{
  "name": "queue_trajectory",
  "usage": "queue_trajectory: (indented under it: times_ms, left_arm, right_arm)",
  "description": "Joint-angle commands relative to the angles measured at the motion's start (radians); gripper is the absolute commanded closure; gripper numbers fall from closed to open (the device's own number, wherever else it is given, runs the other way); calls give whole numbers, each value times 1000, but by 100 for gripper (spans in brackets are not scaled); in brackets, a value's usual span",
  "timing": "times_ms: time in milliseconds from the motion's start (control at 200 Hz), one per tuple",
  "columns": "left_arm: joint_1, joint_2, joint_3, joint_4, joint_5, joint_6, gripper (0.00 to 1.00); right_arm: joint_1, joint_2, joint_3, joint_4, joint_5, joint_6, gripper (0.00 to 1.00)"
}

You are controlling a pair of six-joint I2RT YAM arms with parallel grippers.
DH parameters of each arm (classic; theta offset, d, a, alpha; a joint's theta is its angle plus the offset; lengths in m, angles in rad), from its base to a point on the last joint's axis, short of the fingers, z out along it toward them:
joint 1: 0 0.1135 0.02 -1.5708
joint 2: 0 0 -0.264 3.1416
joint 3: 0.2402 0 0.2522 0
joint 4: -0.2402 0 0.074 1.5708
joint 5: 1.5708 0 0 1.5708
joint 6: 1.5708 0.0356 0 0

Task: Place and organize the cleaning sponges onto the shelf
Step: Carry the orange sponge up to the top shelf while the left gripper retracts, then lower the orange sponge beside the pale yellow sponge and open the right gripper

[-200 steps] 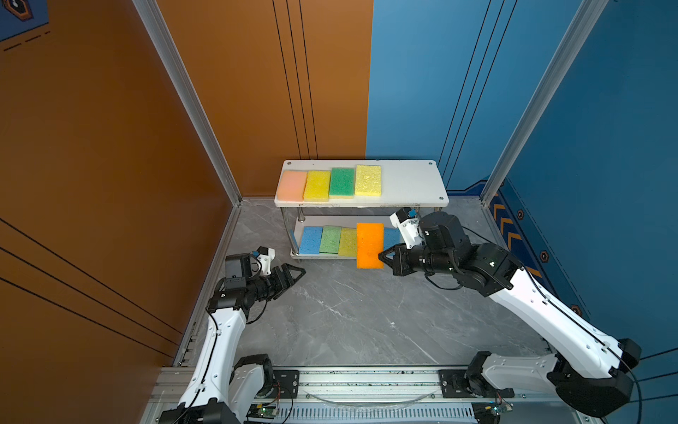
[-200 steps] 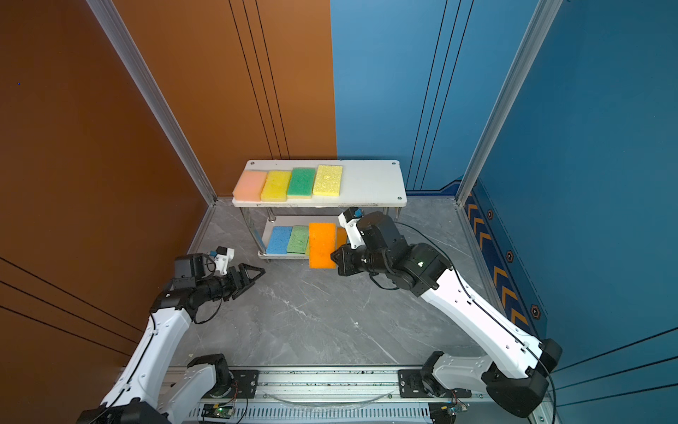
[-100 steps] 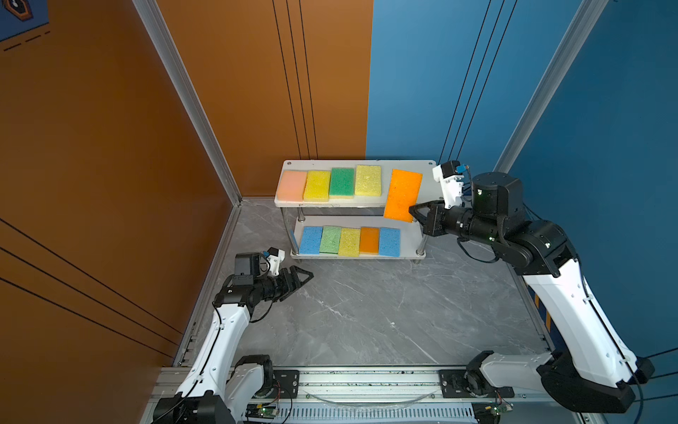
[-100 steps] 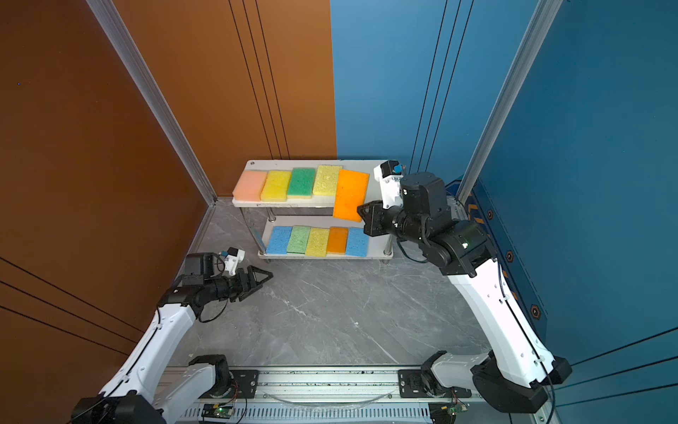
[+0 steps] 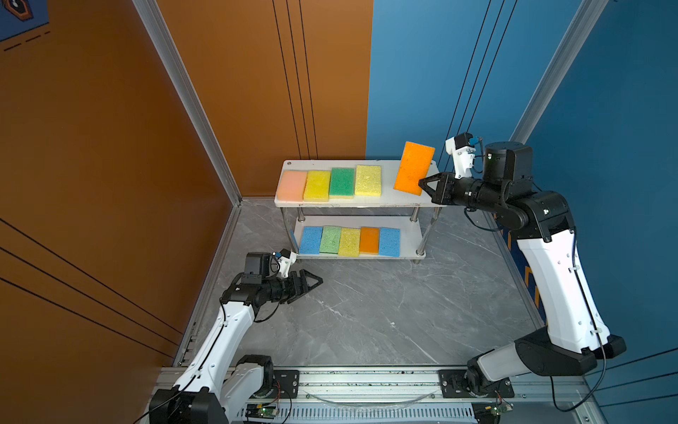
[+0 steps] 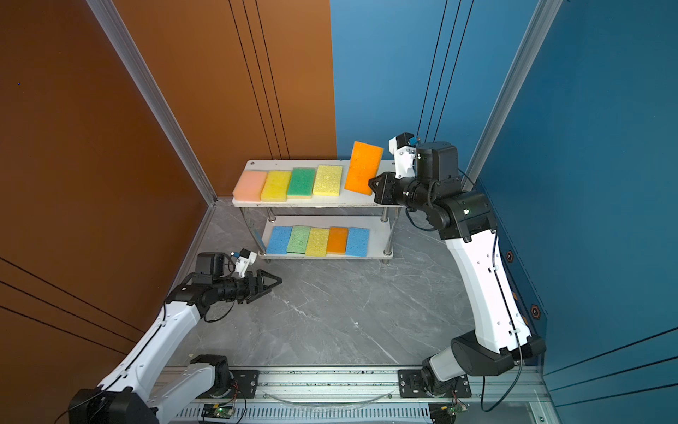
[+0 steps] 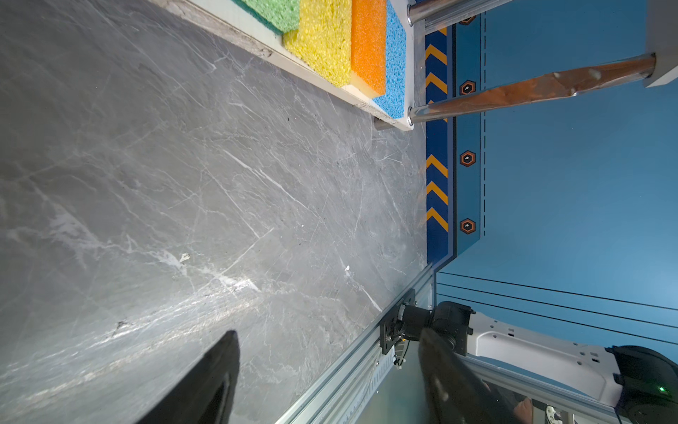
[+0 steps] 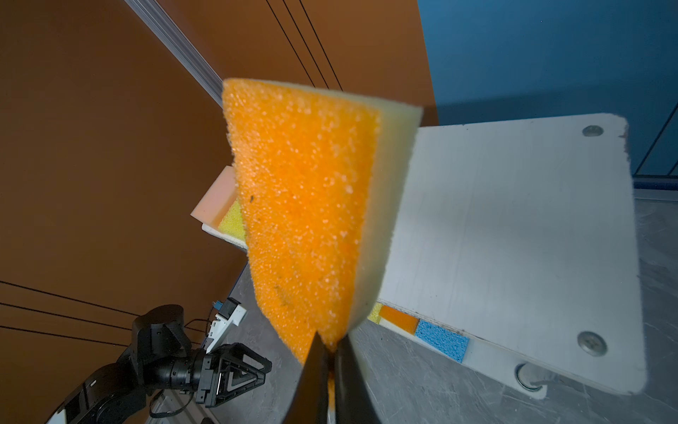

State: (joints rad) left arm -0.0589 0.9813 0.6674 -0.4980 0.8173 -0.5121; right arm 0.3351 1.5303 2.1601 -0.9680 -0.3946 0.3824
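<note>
The right gripper (image 5: 422,182) is clamped on the lower corner of the orange sponge (image 5: 414,167). The sponge hangs tilted above the bare right end of the shelf (image 5: 389,201), at its top board, and looks clear of it. To do this well I'd level the sponge, orange face up, and line its long edge with the pale yellow sponge (image 5: 368,180). Then I'd set it just beside that one before letting go, since pinched at a corner it may flop. The left gripper (image 5: 313,283) hovers open and empty over the grey surface (image 5: 367,312), near the lower row of sponges (image 5: 348,242).
</note>
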Motion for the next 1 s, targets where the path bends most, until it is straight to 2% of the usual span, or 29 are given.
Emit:
queue_trajectory:
  times_ms: [0, 275, 991]
  left_arm:
    - [-12, -4, -11, -12, 20, 24, 23]
    - [-21, -4, -11, -13, 19, 24, 23]
    - [-21, 0, -10, -13, 15, 23, 23]
  right_arm:
    - [-27, 37, 40, -41, -101, 23, 94]
    - [-49, 117, 65, -43, -157, 44, 94]
    - [-80, 213, 60, -65, -178, 47, 95]
